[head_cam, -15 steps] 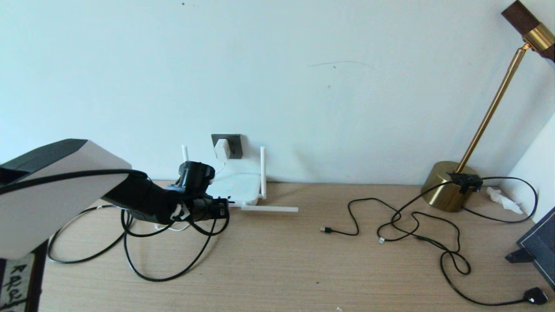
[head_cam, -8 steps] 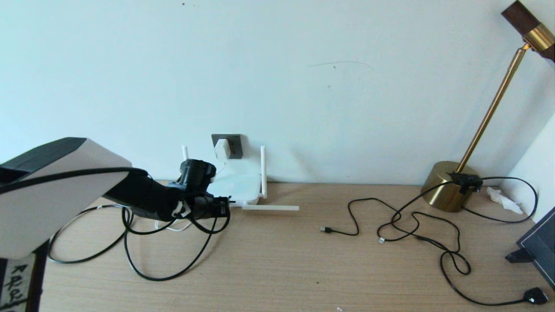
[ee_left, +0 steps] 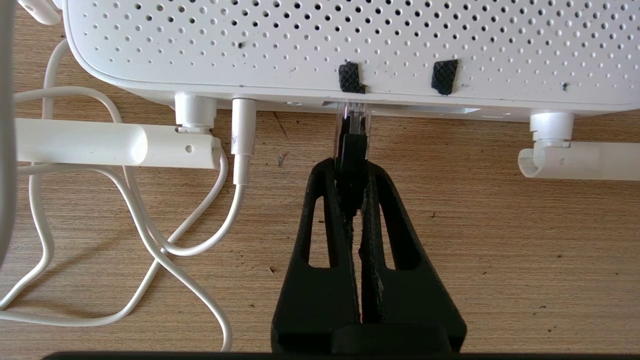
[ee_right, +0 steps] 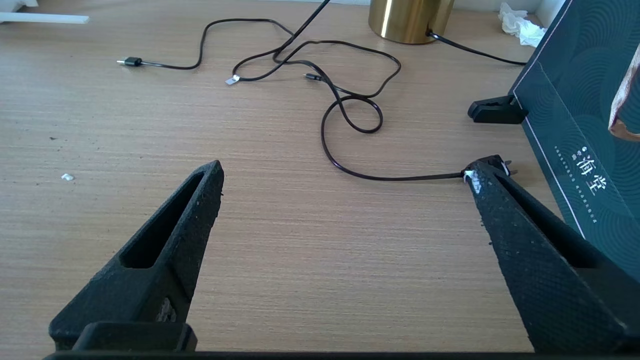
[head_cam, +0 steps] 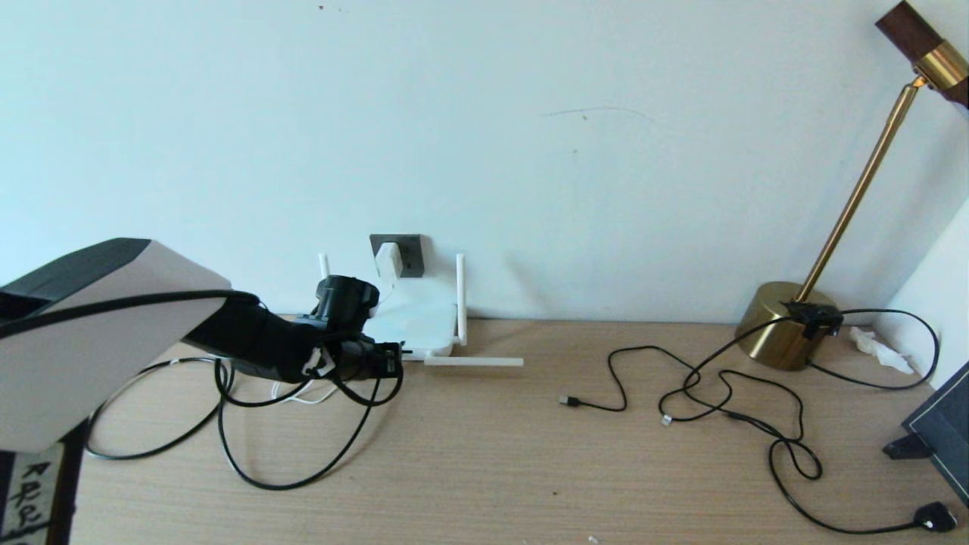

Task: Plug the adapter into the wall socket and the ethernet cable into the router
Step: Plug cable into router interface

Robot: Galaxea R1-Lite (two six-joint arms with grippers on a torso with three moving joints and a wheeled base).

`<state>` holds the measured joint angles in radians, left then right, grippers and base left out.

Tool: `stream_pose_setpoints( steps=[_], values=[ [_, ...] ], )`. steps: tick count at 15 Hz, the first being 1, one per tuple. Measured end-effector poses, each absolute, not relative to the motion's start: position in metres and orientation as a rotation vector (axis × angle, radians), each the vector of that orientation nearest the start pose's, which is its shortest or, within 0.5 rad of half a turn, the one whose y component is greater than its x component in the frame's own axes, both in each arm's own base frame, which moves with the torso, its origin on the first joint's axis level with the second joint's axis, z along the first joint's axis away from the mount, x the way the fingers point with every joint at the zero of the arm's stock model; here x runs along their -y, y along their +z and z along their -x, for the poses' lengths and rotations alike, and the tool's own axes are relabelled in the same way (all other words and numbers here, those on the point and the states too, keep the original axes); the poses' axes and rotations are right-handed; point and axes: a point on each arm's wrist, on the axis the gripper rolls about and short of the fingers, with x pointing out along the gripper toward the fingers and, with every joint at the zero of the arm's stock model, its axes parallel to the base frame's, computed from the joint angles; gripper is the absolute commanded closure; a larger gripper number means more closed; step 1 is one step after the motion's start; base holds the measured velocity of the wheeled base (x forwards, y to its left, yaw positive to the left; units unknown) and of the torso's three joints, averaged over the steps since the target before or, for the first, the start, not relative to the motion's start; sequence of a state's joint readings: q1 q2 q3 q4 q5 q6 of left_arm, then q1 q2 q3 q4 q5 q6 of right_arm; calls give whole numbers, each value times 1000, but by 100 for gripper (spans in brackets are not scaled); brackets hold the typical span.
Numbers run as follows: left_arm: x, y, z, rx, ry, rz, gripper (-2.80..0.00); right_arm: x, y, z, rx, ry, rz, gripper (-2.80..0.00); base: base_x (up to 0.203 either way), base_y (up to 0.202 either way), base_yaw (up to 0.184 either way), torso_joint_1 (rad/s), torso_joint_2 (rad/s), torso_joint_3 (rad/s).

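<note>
Adapter: adapter [head_cam: 387,260] sits against the wall socket [head_cam: 409,253] on the wall behind the router; it looks plugged in, so I judge this half of the task done. Its thin white cord [ee_left: 150,235] loops over the worktop [head_cam: 530,469] and ends in a white plug seated in the router's edge.
Ethernet cable: the clear connector tip [ee_left: 352,117] of the ethernet cable [head_cam: 303,477] is at the mouth of a port on the router [ee_left: 350,45]. Whether it is fully seated cannot be told; part of the clear plug shows outside the port, so I judge the insertion under way, not finished.
Router: flat on the worktop against the wall, below the socket, with two antennas upright at the back and two folded level along the near edge, one on each side of the connector.
What is left: pushing the connector home if it has not latched, then letting go and drawing the arm clear.
Left pincer: left pincer [ee_left: 352,172] is closed tight on the black boot of the ethernet connector, fingers nearly meeting behind it, tips just short of the router's edge.
Left arm pose: reaching forward low over the worktop, the pincer angled about halfway down and pointed at the router's near edge, slack cable looped beneath the wrist.
Right pincer: right pincer [ee_right: 345,172] is spread wide and holds nothing, parked low over bare worktop on the right, near a dark box [ee_right: 580,125] and a thin black cable [ee_right: 350,107] with a black plug.
</note>
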<state>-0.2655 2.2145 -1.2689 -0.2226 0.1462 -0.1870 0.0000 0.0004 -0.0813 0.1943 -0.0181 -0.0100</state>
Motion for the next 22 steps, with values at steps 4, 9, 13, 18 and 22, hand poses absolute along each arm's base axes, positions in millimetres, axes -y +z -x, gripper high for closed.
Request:
stream_pose_setpoints(
  steps=[4, 9, 13, 18, 22],
  values=[
    [107, 76, -407, -711, -48, 32, 0, 0, 78, 30, -113, -18, 11, -280, 0, 0, 0, 0, 0, 0],
    [107, 76, -406, -737, -64, 66, 0, 0, 78, 30, -113, -18, 11, -280, 0, 0, 0, 0, 0, 0],
    [104, 77, -405, -747, -57, 67, 0, 0, 78, 30, -113, -18, 11, -280, 0, 0, 0, 0, 0, 0],
    [100, 75, -404, -763, -47, 68, 0, 0, 78, 30, -113, -17, 11, -280, 0, 0, 0, 0, 0, 0],
    [99, 75, -404, -767, -43, 71, 0, 0, 78, 30, -113, -17, 11, -280, 0, 0, 0, 0, 0, 0]
  ],
)
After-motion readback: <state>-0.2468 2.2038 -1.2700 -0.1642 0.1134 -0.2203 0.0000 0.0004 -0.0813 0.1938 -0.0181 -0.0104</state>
